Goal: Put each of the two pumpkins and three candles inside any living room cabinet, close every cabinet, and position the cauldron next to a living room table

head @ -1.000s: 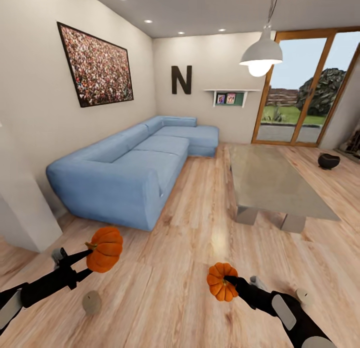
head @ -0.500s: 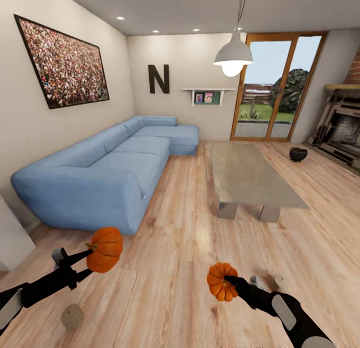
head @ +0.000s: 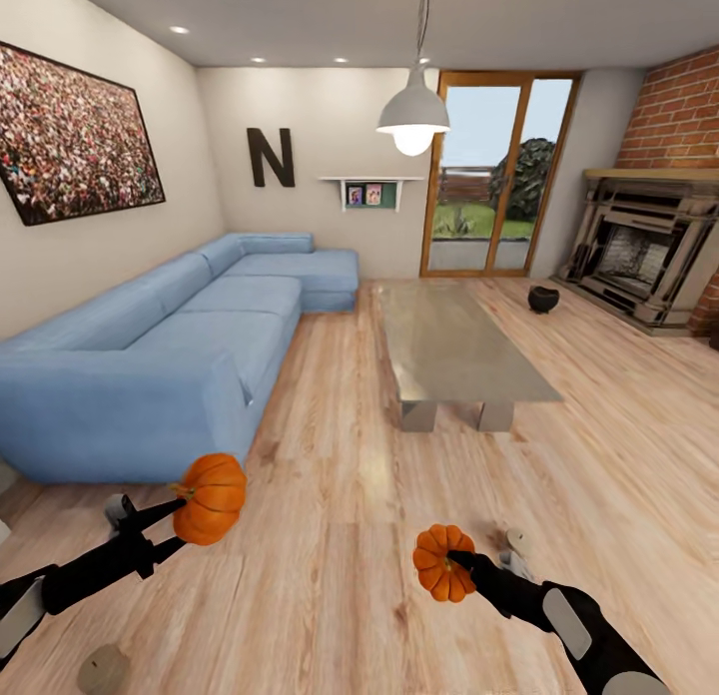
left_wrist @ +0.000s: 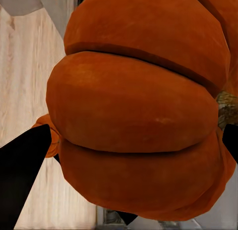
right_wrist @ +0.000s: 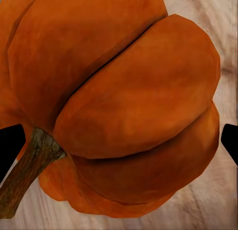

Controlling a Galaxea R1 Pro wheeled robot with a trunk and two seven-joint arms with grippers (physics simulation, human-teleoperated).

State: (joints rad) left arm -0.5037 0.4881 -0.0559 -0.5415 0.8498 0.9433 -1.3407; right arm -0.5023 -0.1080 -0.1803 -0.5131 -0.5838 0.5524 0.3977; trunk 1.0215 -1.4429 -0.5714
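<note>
The left tool (head: 190,505) grips a bright orange ribbed pumpkin (head: 210,498) above the wooden plank floor (head: 340,535); the right tool (head: 461,565) clamps a second orange pumpkin (head: 441,562). A tan wax candle (head: 103,669) lies near left. The matte black cauldron (head: 543,299) sits far right, beyond the glass-topped bench (head: 449,341). A black letter "N" (head: 271,157) hangs on the far wall.

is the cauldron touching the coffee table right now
Apart. The head view shows the cauldron on the floor beyond the table, with bare floorboards plainly between them.

Matt ribbed pumpkins (head: 210,497); glossy wood floor (head: 340,535)
</note>
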